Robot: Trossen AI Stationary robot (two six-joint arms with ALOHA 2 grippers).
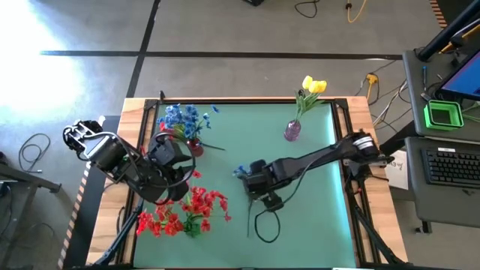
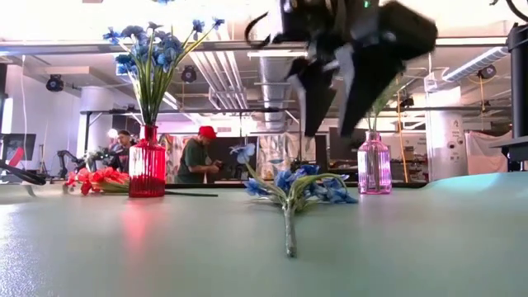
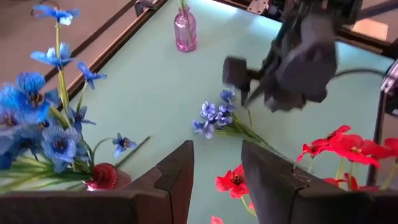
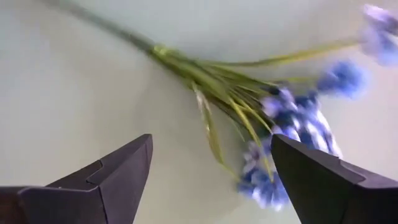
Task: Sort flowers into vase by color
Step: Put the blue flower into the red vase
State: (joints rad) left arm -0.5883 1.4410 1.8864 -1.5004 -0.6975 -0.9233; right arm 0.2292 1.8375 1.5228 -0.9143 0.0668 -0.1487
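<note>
A loose bunch of blue flowers [image 2: 297, 183] lies flat at mid-table, its stem end [image 2: 289, 239] toward the near edge. My right gripper [image 2: 330, 87] hangs open just above it, fingers pointing down; the wrist view shows the bunch [image 4: 249, 106] beyond the spread fingers [image 4: 124, 174]. A red vase [image 1: 193, 144] near the far left holds blue flowers [image 1: 184, 118]. A pink vase [image 1: 292, 130] at the far middle holds yellow flowers [image 1: 313, 85]. Red flowers [image 1: 187, 210] lie at the near left. My left gripper [image 3: 217, 168] waits open above them, holding nothing.
A thin dark stem [image 1: 211, 148] lies on the mat beside the red vase. A black cable loop [image 1: 262, 225] from the right arm hangs in the air. The wooden frame [image 1: 135, 109] borders the green mat. People [image 2: 198, 161] stand in the room beyond the table.
</note>
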